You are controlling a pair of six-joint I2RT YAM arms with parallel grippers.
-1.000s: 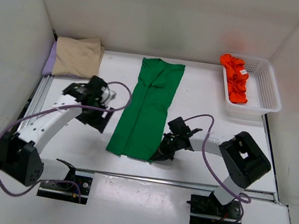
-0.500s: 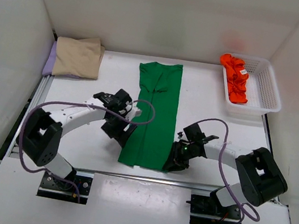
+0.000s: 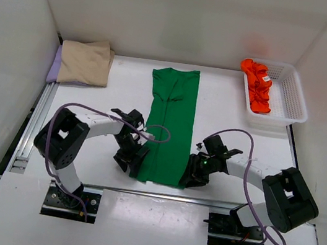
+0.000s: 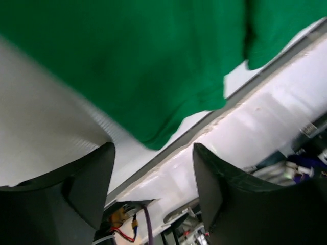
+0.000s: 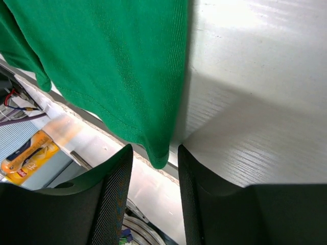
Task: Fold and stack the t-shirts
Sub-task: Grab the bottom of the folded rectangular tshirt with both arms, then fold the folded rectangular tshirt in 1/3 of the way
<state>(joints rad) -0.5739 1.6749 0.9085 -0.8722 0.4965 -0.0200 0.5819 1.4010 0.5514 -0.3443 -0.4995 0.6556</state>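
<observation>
Bright green cloth t-shirt lies flat down the middle of the white table, folded to a long narrow strip, collar end far, hem at the near edge. My left gripper sits low at its near-left corner and my right gripper at its near-right corner. I judge this placement readies the hem for lifting and folding up toward the collar. In the left wrist view my left gripper stands wide with nothing between the fingers and the hem corner just ahead. My right gripper is parted more narrowly, the shirt's corner hanging at the gap; whether cloth touches a pad I cannot tell from this angle. The beige tan folded t-shirt rests on the lilac purple one at the far left, a stack already started. The orange-red t-shirt waits crumpled in the white plastic mesh basket. Against a second ago: the strip lay skewed with its near end toward the left and is now straight. My left arm has swung in from well beside it, and my right jaws, then pinched on the corner, have let go.
</observation>
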